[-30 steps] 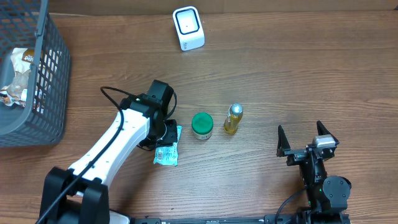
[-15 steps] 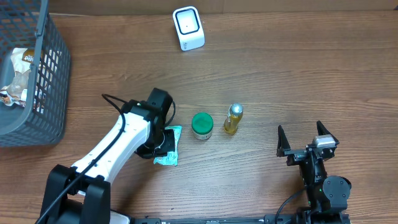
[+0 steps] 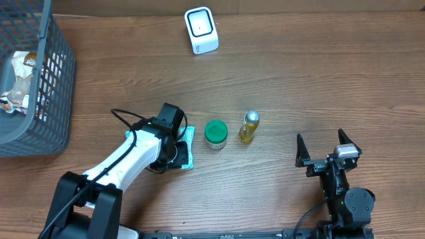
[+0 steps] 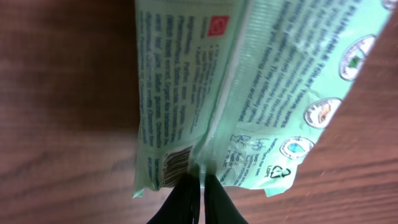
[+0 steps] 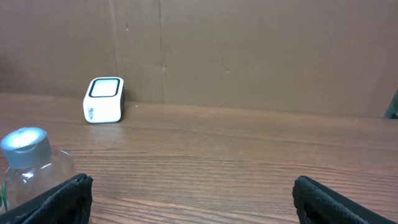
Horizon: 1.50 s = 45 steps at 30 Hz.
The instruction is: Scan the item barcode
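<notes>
- A grey mesh basket [image 3: 46,86] sits at the far left edge of the tabletop [image 3: 299,79], with crumpled packets inside.
- My left jaws are pinched together on the raised seam of the pale green wipes packet [image 4: 261,87], their dark fingers [image 4: 186,200] meeting right beside its barcode [image 4: 177,163]. From overhead, the packet [image 3: 189,143] is mostly hidden under my wrist, left of centre.
- The white scanner [image 3: 200,30] stands at the far edge, well apart from the packet.
- A green-lidded jar [image 3: 215,133] stands just right of the packet.
- A yellow bottle [image 3: 248,127] with a silver cap is near the jar.
- My right jaws are spread wide apart and hold nothing, raised at the near right.
</notes>
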Each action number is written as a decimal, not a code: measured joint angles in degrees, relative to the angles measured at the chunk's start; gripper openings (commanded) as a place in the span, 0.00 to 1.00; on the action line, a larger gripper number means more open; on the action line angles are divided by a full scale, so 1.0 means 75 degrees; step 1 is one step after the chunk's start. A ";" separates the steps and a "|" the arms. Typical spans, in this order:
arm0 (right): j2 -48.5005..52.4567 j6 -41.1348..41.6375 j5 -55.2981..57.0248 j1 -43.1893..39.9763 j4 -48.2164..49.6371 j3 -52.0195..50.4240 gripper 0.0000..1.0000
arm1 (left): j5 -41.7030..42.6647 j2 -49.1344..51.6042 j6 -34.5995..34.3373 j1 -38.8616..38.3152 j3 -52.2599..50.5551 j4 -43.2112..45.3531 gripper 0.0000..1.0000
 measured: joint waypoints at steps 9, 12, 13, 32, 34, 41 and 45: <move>0.0000 0.0006 0.0003 0.0000 0.0000 0.0000 1.00 | 0.0000 0.0000 -0.0023 0.0000 0.0000 0.0481 0.10; 0.0000 0.0003 0.0000 0.0000 0.0003 0.0000 1.00 | 0.0000 0.0000 -0.0020 0.0000 0.0003 0.0612 0.09; 0.0000 0.0006 0.0000 0.0000 0.0003 0.0000 1.00 | 0.0000 0.0000 -0.0023 0.0000 0.0009 0.0670 0.07; 0.0000 0.0006 0.0000 0.0000 0.0003 0.0000 1.00 | -0.1483 0.0061 -0.0064 0.0000 0.2355 -0.2124 0.07; 0.0000 0.0003 0.0003 0.0000 0.0003 0.0000 1.00 | -0.1632 0.0082 -0.0119 0.0000 0.2165 -0.1947 0.09; 0.0000 0.0003 0.0000 0.0000 0.0003 0.0000 1.00 | -0.1763 0.0694 -0.0297 0.0000 0.1754 -0.1585 0.10; 0.0000 0.0003 0.0000 0.0000 0.0003 0.0000 1.00 | -0.1612 0.1084 -0.0318 0.0000 0.1754 -0.1358 0.09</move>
